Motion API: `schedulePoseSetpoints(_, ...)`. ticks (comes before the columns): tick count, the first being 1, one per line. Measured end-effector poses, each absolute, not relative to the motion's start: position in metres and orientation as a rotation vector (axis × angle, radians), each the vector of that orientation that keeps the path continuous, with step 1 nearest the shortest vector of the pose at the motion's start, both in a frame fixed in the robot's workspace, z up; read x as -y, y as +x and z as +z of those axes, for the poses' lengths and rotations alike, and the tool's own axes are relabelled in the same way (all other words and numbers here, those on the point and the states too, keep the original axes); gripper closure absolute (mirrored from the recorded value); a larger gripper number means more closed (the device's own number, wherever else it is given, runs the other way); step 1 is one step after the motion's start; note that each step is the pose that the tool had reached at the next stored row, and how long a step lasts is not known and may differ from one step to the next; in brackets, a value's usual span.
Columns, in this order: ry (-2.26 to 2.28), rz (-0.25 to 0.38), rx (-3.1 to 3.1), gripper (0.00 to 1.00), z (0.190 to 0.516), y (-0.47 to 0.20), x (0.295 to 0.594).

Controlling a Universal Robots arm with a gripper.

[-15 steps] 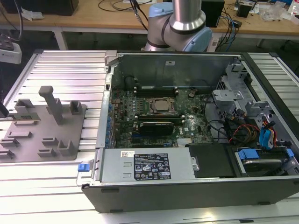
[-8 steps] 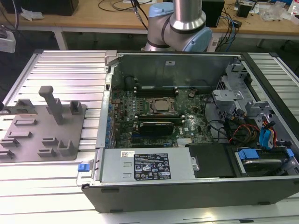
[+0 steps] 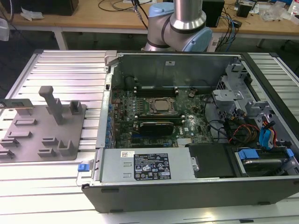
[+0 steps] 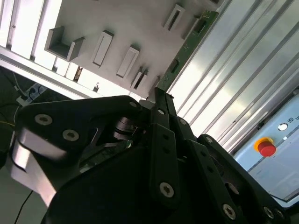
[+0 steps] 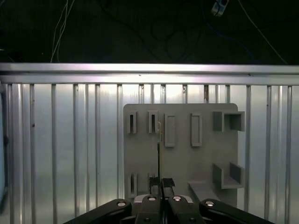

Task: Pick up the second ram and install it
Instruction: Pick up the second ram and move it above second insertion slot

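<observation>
Over the grey fixture plate (image 5: 187,158), fingers (image 4: 162,135) clamped on the second ram (image 4: 187,49), motherboard (image 3: 124,105) inside open case (image 3: 187,65)

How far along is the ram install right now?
Done: the gripper is shut on the ram, as both wrist views show. In hand: it holds the stick over the grey fixture plate; it has cleared its slot. Left: the install itself, since the ram is not yet at the motherboard in the open case.
</observation>
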State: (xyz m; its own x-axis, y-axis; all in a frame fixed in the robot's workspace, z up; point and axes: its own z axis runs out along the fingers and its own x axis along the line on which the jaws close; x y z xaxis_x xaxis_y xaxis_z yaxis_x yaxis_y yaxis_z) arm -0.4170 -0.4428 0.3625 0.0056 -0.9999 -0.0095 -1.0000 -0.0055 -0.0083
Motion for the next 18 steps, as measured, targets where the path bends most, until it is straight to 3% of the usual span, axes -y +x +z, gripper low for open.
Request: schedulePoseSetpoints(18,-2.217,-0.001,-2.205,0.91,0.399,-0.417,0.443)
